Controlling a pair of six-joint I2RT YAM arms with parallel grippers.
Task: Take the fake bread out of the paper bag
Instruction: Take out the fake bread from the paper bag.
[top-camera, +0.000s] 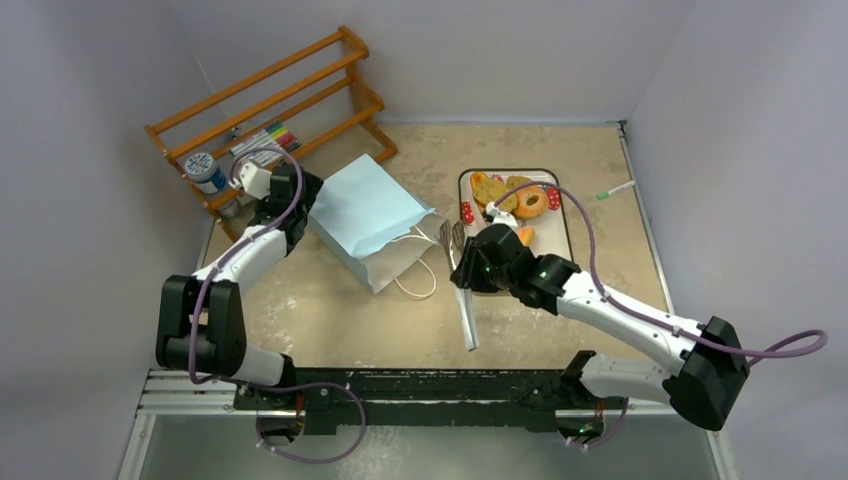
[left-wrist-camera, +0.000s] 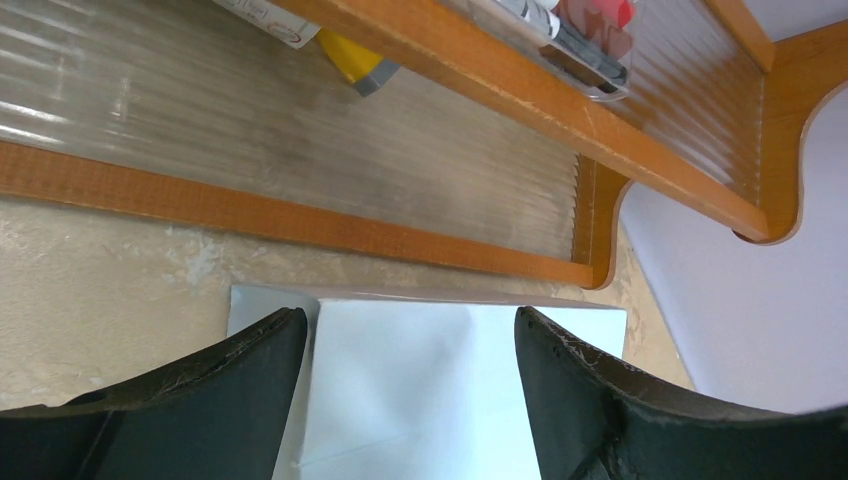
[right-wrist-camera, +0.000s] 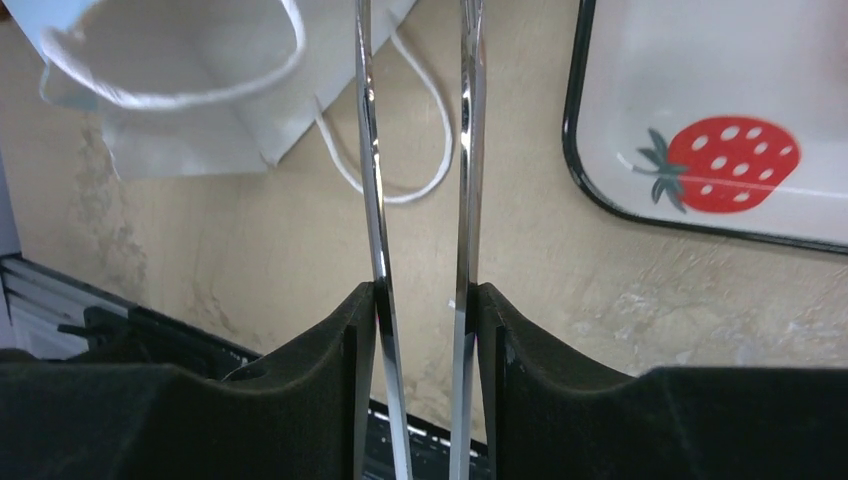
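On the tray, fake bread, judged light, rigid and best pinched mid-body, is seen near the right gripper, clamped on tongs; the wide-open left gripper is held above the paper bag.

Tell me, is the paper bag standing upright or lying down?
Lying down: the paper bag rests flat on the table, broad blue side up.

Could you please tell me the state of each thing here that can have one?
paper bag, lying on its side, mouth open
fake bread, on the tray
tongs, held, arms apart
left gripper, open, astride the paper bag's closed end
right gripper, shut on the tongs
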